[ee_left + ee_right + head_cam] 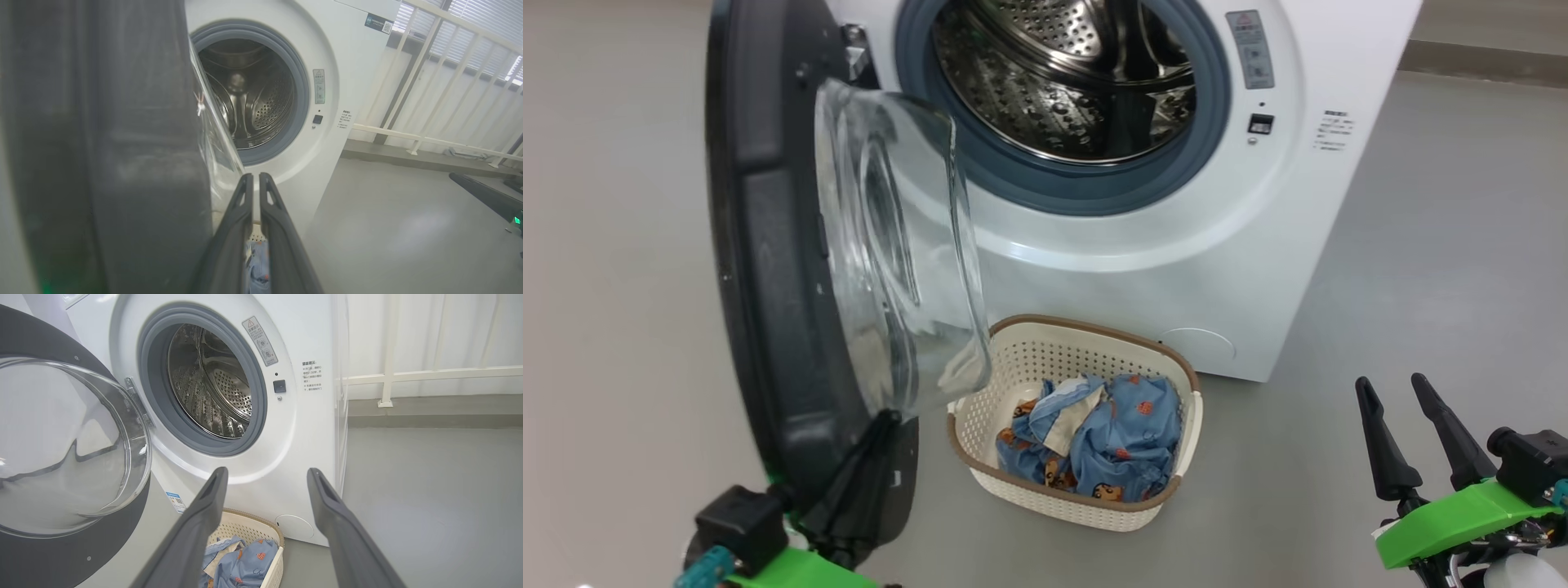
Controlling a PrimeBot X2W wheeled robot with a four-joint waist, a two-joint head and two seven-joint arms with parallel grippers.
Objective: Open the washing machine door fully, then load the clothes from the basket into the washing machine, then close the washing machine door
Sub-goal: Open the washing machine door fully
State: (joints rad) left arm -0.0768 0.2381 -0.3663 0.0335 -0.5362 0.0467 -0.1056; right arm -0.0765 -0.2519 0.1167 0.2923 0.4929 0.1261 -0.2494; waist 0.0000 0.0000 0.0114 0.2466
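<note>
Beside washer [1143, 269], door [768, 245] stood part-open; left jaws together at lower inner rim, right jaws apart, idle. Clothes [1119, 433] lay in basket [1094, 327] below. Judged best: steady outward push, clear of glass [890, 245].

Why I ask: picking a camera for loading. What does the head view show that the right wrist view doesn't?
Head view: the shut left tool at the lower rim of the washing machine door, and nearly the whole basket. Right wrist view: a white railing behind, and a blue label low on the washing machine. Both: the open door, the drum, the clothes in the basket.
</note>
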